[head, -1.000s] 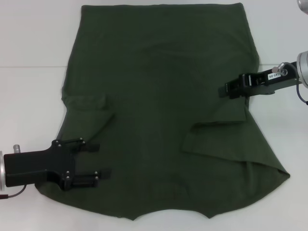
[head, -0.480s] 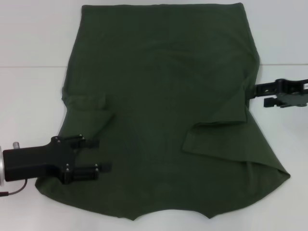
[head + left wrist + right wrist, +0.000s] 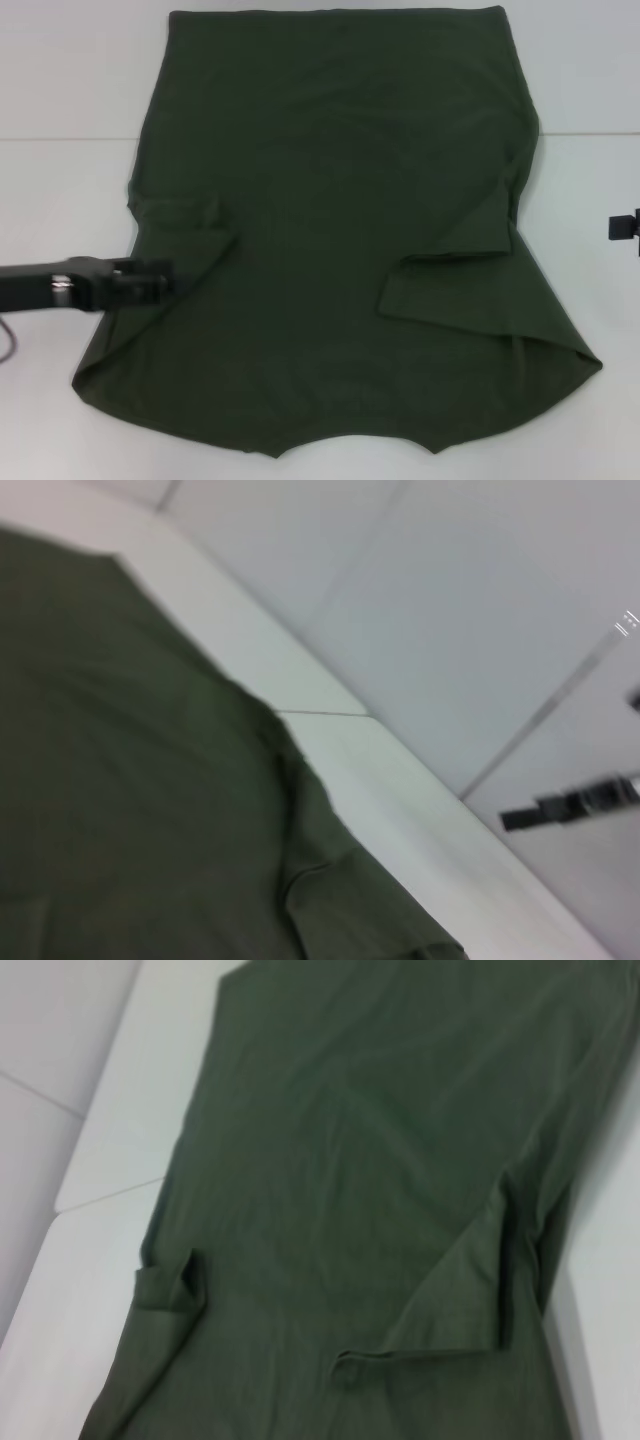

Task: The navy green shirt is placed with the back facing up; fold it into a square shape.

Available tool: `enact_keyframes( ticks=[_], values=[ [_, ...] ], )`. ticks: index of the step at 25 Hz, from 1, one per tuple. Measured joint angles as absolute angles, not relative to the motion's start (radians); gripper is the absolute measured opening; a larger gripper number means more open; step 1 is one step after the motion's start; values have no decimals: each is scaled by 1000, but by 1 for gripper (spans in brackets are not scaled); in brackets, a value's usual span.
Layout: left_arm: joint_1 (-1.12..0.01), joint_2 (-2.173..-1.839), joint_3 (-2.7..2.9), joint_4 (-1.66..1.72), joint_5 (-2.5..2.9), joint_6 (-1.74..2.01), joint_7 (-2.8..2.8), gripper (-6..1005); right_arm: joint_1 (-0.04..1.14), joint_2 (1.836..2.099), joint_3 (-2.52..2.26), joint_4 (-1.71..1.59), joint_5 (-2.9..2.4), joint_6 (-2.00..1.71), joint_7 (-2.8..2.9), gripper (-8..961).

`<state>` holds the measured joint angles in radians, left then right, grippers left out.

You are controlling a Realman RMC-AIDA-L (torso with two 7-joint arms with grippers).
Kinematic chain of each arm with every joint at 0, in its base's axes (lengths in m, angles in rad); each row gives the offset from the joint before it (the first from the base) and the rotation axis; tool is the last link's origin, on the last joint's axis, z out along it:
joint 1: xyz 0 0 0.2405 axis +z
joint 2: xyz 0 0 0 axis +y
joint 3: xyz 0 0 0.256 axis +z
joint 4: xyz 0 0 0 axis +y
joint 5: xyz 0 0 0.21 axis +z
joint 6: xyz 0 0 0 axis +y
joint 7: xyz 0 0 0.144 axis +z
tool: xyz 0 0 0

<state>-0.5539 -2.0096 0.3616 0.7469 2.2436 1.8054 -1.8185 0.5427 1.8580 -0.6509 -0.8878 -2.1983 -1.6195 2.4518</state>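
Lying spread flat across the white table, the navy green shirt fills most of the head view, its straight hem at the far edge and its curved neck edge nearest the robot. Both short sleeves are folded inward onto the body: one forms a small flap on the robot's left side, the other a larger flap on the right, with a diagonal crease running up from it. The left gripper sits at the shirt's left edge, just below the folded left sleeve, turned edge-on so its black body reads as a thin bar reaching in from the left; whether its fingers are apart or together cannot be told, but it pinches no fabric. The right gripper shows only as a small black piece at the right border of the head view, apart from the shirt, over bare table, and it is open. From the right wrist view the shirt lies smooth with both sleeve folds visible. The left wrist view shows the shirt's edge against the table.
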Motion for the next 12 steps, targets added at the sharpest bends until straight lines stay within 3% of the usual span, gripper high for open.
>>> enact_keyframes(
  ticks=[7, 12],
  values=[
    [-563, -1944, 222, 813, 2371, 1860, -2276, 807, 507, 1904, -575, -840, -2173, -1696, 2087, 834],
    [-564, -1928, 164, 810, 2460, 1857, -2484, 807, 480, 1949, -565, -832, -2172, -1754, 1709, 836]
  ],
)
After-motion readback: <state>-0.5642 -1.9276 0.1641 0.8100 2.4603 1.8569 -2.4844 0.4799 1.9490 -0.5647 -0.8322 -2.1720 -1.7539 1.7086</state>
